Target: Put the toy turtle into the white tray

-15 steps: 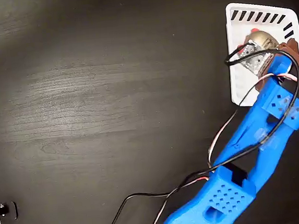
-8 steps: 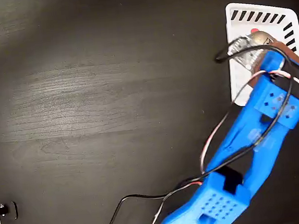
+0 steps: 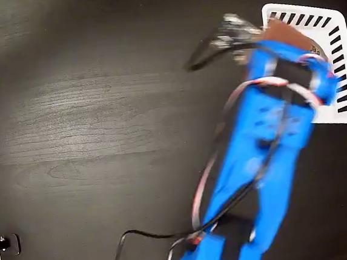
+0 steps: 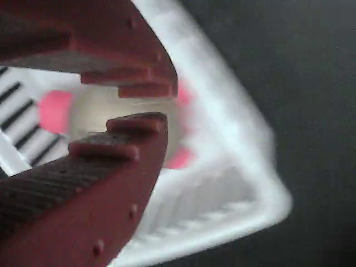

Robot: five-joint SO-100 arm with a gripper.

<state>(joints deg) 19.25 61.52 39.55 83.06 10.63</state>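
A: Fixed view, left to right: bare dark wood-grain table, then the blue arm running up from the bottom edge, motion-blurred, with cables looped off its upper end.

B: And the white tray?

A: Top right, flat on the table. The arm's brown wrist end covers the tray's left part. Slots are visible along its top and right edges.

B: Toy turtle?

A: Inside the tray. The wrist view shows the pale shiny shell with pink head and legs lying on the tray floor, beyond the fingertips. In the fixed view only a sliver of gold shows beside the arm.

B: Gripper?

A: Dark red jaws are nearly together, a narrow gap at the tips, nothing between them. The turtle sits behind that gap, not pinched. Blurry though.
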